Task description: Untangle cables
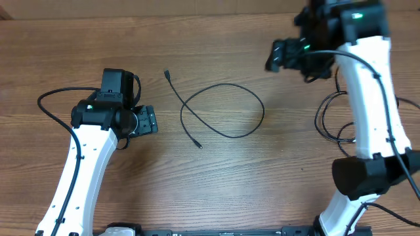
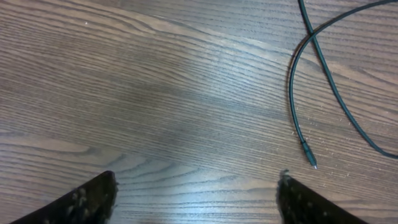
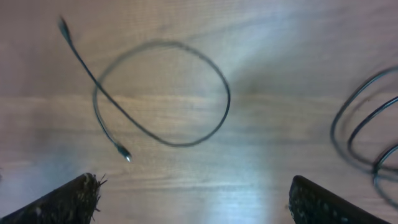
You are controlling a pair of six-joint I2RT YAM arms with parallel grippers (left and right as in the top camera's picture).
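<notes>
Overhead, the looped cable (image 1: 223, 111) lies mid-table (image 1: 262, 190) and crosses itself once, with one plug end far left and the other nearer. The left end effector (image 1: 149, 122) sits left of the loop, apart from it. In the left wrist view its fingers (image 2: 93, 199) are spread wide over the wood and grip nothing. The cable's plug tip lies just beyond the right-hand finger, not touching it. The right end effector (image 1: 275, 56) hangs just right of the loop. In its blurred wrist view its fingers (image 3: 68, 202) are also wide apart and hold nothing. Coiled cables (image 1: 331, 121) lie at right, partly under the right arm.
</notes>
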